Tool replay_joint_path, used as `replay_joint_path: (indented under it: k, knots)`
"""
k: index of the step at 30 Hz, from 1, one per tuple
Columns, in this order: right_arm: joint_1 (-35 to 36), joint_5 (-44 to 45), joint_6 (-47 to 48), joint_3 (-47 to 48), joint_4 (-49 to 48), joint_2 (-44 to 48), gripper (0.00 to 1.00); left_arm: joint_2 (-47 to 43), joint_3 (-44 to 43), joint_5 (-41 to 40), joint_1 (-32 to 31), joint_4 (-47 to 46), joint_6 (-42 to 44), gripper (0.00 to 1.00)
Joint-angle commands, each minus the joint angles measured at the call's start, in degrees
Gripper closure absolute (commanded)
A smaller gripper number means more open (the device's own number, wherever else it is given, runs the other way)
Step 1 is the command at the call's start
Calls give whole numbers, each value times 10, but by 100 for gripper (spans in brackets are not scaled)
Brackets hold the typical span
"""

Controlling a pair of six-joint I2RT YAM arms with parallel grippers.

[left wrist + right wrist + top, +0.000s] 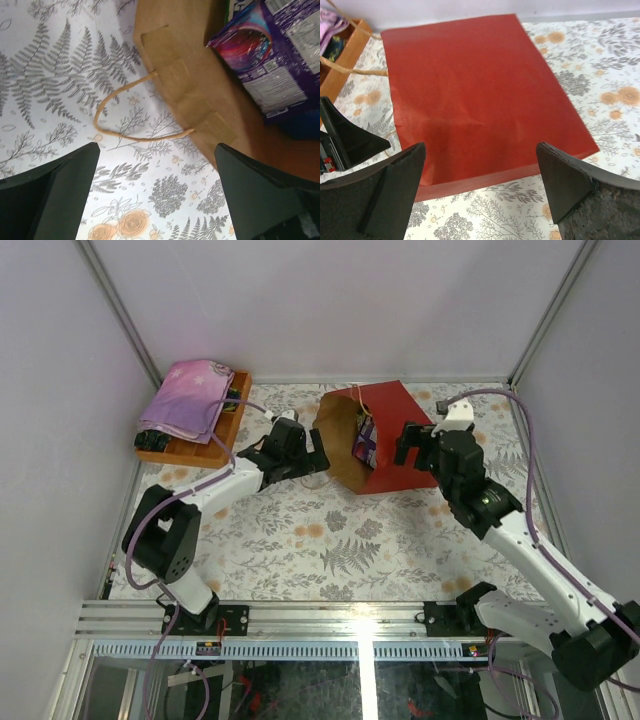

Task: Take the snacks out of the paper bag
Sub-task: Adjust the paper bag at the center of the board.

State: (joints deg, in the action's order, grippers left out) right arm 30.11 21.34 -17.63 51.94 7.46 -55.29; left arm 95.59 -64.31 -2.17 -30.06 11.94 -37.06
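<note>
Left end effector (156, 146): spread, empty, at the paper bag's (395, 425) mouth.
Paper bag: on its side on the desk (300, 540).
Snacks (272, 60): purple packs inside the bag; none visible outside, so unloading looks unstarted.
Right end effector (480, 150): spread, above the bag's red side.

No text, brand or number can be read. Small panels of print are seen on a purple-white packet (270, 65) inside the paper bag (190, 85), ahead and right of the left claw (157, 146), but the lettering is too blurred.
</note>
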Motion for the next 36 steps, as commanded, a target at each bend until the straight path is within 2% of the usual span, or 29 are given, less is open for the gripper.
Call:
replay_joint_path:
  k: [1,5,9,14,18,22,25,28,31,36]
  knots:
    - [7,-44,15,30,-4,-41,0,-45,32,-20,0,-32,6,0]
    - [54,-63,67,25,-37,-60,3,-47,29,-24,0,-35,11,0]
    - [132,47,114,67,-11,-117,2,-15,-1,-37,2,-26,19,0]
    - [153,179,99,114,8,-180,2,40,-55,-82,14,-29,40,0]
    - [177,286,147,173,34,-264,0,80,-111,-100,30,-25,51,0]
    - [188,315,179,206,41,-324,2,102,-161,-116,43,-20,68,0]
    - [191,328,177,212,45,-350,15,107,-184,-115,57,-11,73,0]
    - [200,359,173,213,63,-366,41,92,-170,-104,73,-16,66,0]
    - [219,379,162,202,75,-365,48,61,-119,-89,90,-37,48,0]
    - [280,367,153,175,83,-380,68,30,-44,-85,125,-63,15,0]
